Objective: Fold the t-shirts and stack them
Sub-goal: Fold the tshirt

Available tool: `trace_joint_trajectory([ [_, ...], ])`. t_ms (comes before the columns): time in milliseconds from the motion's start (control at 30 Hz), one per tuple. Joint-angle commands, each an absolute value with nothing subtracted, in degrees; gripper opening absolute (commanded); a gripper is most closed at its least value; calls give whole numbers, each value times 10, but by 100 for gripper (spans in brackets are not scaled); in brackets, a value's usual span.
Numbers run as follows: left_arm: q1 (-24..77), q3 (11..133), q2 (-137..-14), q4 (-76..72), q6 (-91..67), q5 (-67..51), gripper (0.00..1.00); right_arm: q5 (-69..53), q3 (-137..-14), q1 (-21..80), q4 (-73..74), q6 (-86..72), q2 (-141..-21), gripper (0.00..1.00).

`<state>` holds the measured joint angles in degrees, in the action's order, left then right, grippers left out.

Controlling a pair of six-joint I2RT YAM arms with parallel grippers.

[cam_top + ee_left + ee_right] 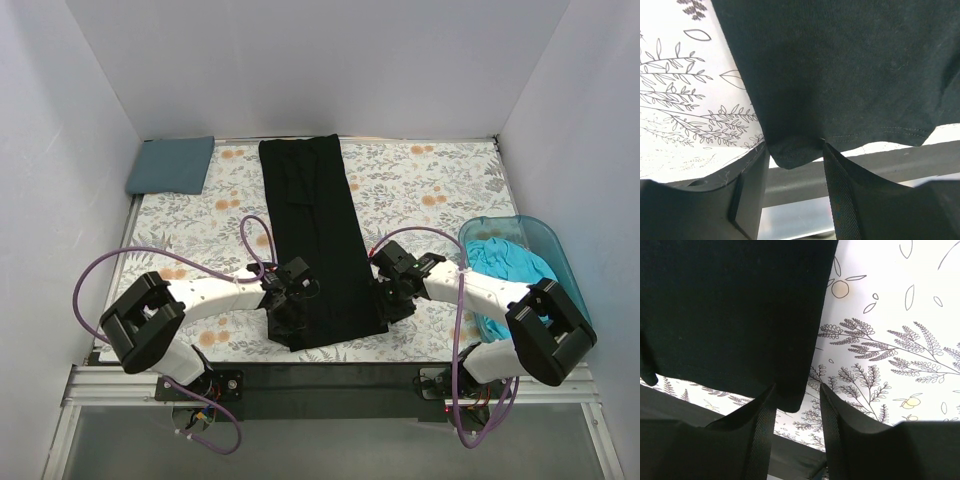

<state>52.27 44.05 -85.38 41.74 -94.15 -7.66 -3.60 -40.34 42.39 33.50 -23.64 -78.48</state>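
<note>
The black t-shirt (315, 230) lies as a long narrow strip from the far edge of the table to the near edge. My left gripper (285, 310) is open at its near left corner; in the left wrist view that corner (792, 152) sits between the fingertips of the gripper (792, 155). My right gripper (392, 300) is open at the near right corner, which lies between its spread fingers (797, 395) in the right wrist view. The slate blue-grey t-shirt (172, 165) lies folded at the far left. The turquoise t-shirt (510, 265) is crumpled in the tub.
The translucent teal tub (548, 240) stands at the right edge beside my right arm. The floral table cloth (430, 190) covers the table. A black rail (320, 375) runs along the near edge, just below the shirt's hem. White walls enclose three sides.
</note>
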Motion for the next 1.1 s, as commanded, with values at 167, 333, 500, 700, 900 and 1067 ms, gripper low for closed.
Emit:
trace_joint_trajectory([
  [167,538,416,-882,445,-951,-40,45,-45,-389,431,338,-239,-798,37],
  [333,541,415,-898,441,-949,-39,44,-40,-374,433,329,-240,-805,36],
  [500,544,418,-911,445,-947,-36,43,-46,-375,443,329,-243,-819,31],
  [700,547,418,-916,446,-947,-36,30,-48,-377,457,330,-245,-833,17],
  [900,547,423,-908,455,-944,-31,3,-44,-387,457,342,-243,-827,1],
  [1067,547,425,-883,482,-939,-40,0,-61,-393,458,357,-241,-814,1],
])
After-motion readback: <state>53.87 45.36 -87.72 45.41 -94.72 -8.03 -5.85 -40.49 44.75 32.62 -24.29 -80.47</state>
